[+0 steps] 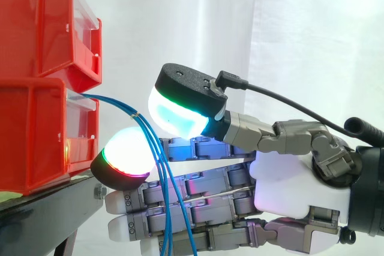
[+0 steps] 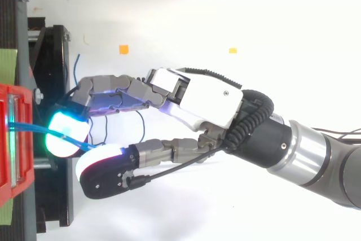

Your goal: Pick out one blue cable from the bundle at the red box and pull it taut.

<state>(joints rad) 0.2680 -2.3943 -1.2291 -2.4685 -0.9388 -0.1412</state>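
Note:
Several thin blue cables (image 1: 117, 105) come out of the front of the lower red bin (image 1: 36, 136) as a bundle and hang slack down past the hand. From above, a blue cable (image 2: 31, 128) runs out of the red bin (image 2: 11, 139) into the gap between the glowing pads. The hand (image 1: 288, 184) reaches in from the right, level with the bin front. Its thumb pad (image 1: 180, 115) sits above the bundle and a finger pad (image 1: 123, 154) below and behind it. The hand (image 2: 197, 97) is open, with the bundle between thumb and fingers and not clamped.
A second red bin (image 1: 42, 22) is stacked on the lower one. Both rest on a black stand (image 1: 48, 208) whose edge lies just under the fingers. A white curtain hangs behind. Two small orange marks (image 2: 123, 49) lie on the white floor.

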